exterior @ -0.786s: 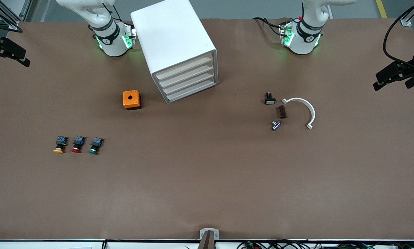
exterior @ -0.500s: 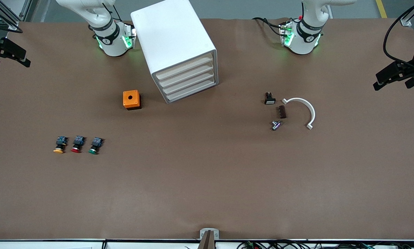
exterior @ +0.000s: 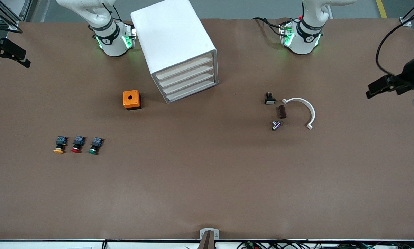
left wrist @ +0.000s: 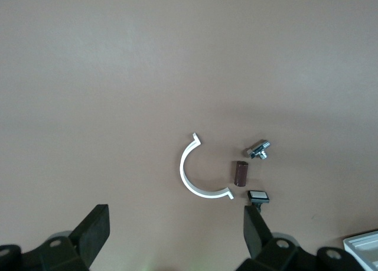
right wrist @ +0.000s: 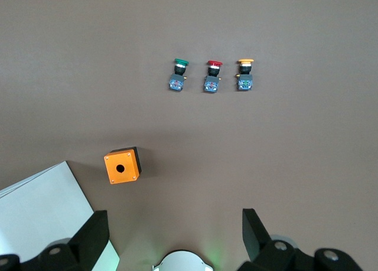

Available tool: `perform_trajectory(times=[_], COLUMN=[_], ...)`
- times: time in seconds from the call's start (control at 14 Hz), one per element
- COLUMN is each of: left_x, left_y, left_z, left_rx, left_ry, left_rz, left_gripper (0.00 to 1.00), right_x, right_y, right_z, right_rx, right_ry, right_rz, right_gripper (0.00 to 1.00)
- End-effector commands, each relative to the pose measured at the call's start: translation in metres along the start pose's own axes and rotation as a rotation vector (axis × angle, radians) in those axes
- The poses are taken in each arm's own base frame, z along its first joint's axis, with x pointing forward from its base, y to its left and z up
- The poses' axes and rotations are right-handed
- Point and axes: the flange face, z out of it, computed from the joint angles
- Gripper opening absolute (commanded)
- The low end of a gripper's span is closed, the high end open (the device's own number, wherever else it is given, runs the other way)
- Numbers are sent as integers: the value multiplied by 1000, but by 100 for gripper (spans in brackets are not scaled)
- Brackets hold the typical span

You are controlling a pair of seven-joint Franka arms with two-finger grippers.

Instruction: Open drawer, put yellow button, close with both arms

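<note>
The drawer point(exterior: 185, 66) is shut, top of the cabinet point(exterior: 174, 45). The yellow button point(exterior: 59, 144) is sat on the table point(exterior: 207, 180) near the right arm's end. Both grippers – left gripper point(left wrist: 176, 235), right gripper point(right wrist: 175, 238) – are held wide open, empty, high over the table.

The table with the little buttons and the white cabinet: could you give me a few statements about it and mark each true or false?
1. All four drawers of the cabinet, including the top drawer, are shut. True.
2. The yellow button lies inside the orange box. False: it lies on the table in a row with the red button and the green button.
3. The left gripper holds the white curved clip. False: it is open and empty, above the table.
4. The right gripper is open and holds nothing. True.
5. The red button sits between the yellow and green ones. True.
</note>
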Motion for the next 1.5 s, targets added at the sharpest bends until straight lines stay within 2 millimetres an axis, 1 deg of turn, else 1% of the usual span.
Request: perform_trajectory(times=[0.0,0.07,0.21,0.29,0.36,0.43,0.5,0.71,0.79,1.0,1.14,1.29,1.43], left_x=[40,52,68,70,68,63,58,49,45,40,34,28,16], left_y=[23,37,69,90,112,136,155,209,224,253,275,291,314], left_z=[59,86,129,152,168,174,181,204,210,236,263,276,282], left_rx=[24,33,52,68,85,79,58,17,-10,-68,-9,65,134], left_ry=[-52,-70,-79,-103,-122,-144,-199,-431,-495,-702,-821,-908,-974], left_rz=[-13,-23,-93,-142,-184,-234,-297,-523,-615,-865,-1063,-1242,-1357], left_gripper=[100,100,100,100,100,100,100,100,100,100,100,100,100], right_x=[-8,-8,-8,-8,-8,-8,-8,-8,-8,-9,-9,-8,-8], right_y=[0,0,1,1,0,0,0,0,0,0,0,0,0], right_z=[-1,-2,-2,-2,-1,-2,-2,-2,-2,-1,-1,-2,-2], right_rx=[17,17,17,17,17,17,17,17,17,17,17,17,17], right_ry=[16,17,19,19,17,19,19,17,17,14,16,17,17], right_rz=[-4,-3,-3,-4,-3,-4,-4,-4,-4,-4,-3,-4,-3], right_gripper=[100,100,100,100,100,100,100,100,100,100,100,100,100])
